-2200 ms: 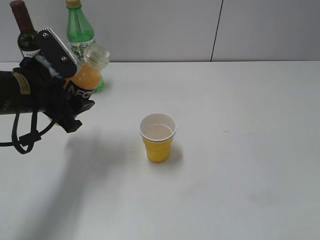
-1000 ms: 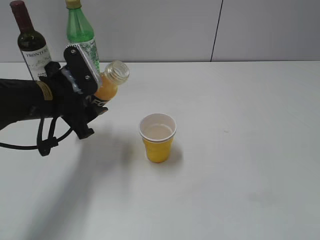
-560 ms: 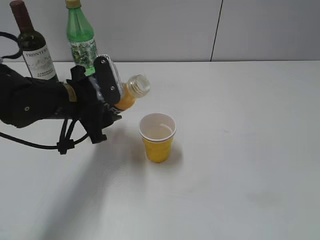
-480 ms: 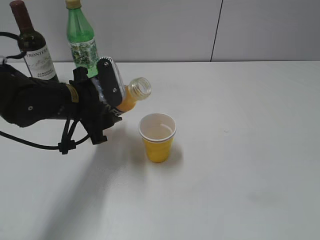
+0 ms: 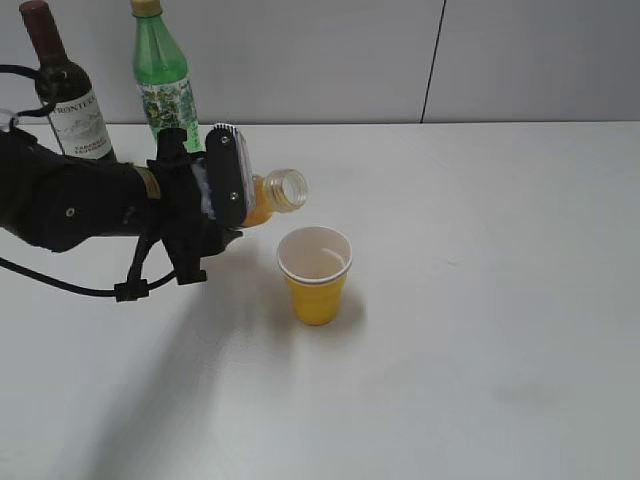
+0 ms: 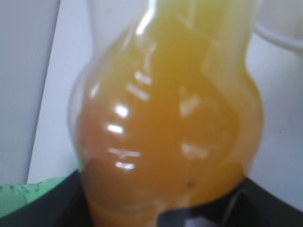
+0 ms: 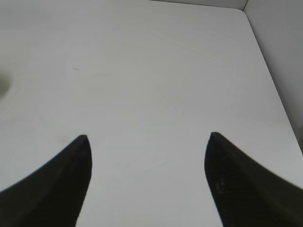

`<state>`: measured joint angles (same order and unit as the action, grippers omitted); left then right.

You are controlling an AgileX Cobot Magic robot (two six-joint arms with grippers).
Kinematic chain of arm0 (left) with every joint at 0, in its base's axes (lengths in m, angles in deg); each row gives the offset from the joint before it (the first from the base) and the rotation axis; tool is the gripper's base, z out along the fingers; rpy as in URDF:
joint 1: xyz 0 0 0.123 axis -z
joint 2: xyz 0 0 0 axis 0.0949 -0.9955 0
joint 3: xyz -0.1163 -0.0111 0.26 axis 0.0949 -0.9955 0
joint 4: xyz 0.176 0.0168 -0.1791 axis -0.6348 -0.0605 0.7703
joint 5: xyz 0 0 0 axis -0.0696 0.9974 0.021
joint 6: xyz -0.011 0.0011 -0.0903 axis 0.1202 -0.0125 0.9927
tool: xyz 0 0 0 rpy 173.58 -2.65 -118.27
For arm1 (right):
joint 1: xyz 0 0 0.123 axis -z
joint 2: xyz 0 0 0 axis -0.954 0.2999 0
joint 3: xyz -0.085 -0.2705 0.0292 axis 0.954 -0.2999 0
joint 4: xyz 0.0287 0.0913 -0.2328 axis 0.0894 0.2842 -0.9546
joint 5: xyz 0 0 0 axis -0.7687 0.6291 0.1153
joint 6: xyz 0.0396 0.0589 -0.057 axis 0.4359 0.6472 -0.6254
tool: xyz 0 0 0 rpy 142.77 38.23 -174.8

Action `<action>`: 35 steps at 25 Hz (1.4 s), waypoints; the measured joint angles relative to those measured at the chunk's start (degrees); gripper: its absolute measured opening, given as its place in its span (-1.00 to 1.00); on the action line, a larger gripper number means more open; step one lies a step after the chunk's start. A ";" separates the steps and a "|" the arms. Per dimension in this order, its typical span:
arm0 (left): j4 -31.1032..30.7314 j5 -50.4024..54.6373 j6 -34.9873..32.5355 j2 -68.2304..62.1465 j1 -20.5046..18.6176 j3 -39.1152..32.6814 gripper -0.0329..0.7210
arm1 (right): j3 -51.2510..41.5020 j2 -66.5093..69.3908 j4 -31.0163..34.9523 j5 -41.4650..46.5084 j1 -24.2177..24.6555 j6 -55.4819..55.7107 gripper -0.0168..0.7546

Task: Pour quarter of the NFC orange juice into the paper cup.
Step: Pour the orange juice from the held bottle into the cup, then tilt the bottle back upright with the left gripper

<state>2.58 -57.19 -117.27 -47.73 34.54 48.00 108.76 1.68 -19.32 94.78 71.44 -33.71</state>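
My left gripper [image 5: 215,200] is shut on the NFC orange juice bottle [image 5: 270,197]. The bottle has no cap and lies almost level, its open mouth pointing right, just above and left of the rim of the yellow paper cup [image 5: 316,275]. The cup stands upright mid-table, white inside. In the left wrist view the orange bottle [image 6: 165,127] fills the frame, with the cup's rim [image 6: 279,33] at the top right. My right gripper [image 7: 147,142] is open and empty over bare table, out of the exterior view.
A dark wine bottle [image 5: 65,95] with a white label and a taller green plastic bottle [image 5: 165,85] stand at the back left by the wall. The white table [image 5: 480,300] stretches to the right and front.
My left gripper has carried the juice bottle from the back left towards the cup and tipped it from near upright to almost level, its mouth now close to the cup's rim.
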 joint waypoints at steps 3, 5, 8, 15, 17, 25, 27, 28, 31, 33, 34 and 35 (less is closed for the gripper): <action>8.61 -4.90 -10.11 -0.57 0.18 0.02 0.28 | 0.00 0.00 0.00 0.00 0.00 0.00 0.58; 14.52 -7.85 -15.88 -0.84 0.53 0.02 0.28 | 0.00 0.00 0.00 0.00 0.00 0.00 0.58; 18.92 -10.49 -20.23 -0.89 0.98 0.02 0.28 | 0.00 0.00 0.00 0.00 0.00 0.00 0.58; 20.14 -10.99 -26.52 -0.95 1.09 0.02 0.28 | 0.00 0.00 0.00 0.00 0.00 0.00 0.58; 20.18 -11.36 -27.72 -1.01 1.38 0.02 0.28 | 0.00 0.00 0.00 0.00 0.00 0.00 0.58; 20.38 -14.52 -31.14 -1.06 3.34 -0.06 0.28 | 0.00 0.00 0.00 0.00 0.00 0.00 0.58; 20.38 -15.67 -31.54 -1.06 3.46 -0.92 0.28 | 0.00 0.00 0.00 0.00 0.00 0.00 0.58; 20.38 -16.94 -31.60 -1.06 3.46 -1.57 0.28 | 0.00 0.00 0.00 0.00 0.00 0.00 0.58; 20.56 -20.81 -31.79 -1.06 3.46 -4.62 0.28 | 0.00 0.00 0.00 0.00 0.00 0.00 0.58; 20.62 -22.51 -31.85 -1.06 3.46 -6.24 0.28 | 0.00 0.00 0.00 0.00 0.00 0.00 0.58; 20.62 -22.70 -31.85 -1.06 3.46 -6.86 0.28 | 0.00 0.00 0.00 0.00 0.00 0.00 0.58; 20.67 -22.77 -31.85 -1.11 3.46 -7.21 0.28 | 0.00 0.00 0.00 0.00 0.00 0.00 0.58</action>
<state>23.25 -79.96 -149.13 -48.84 37.99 40.79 108.76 1.68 -19.32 94.78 71.44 -33.71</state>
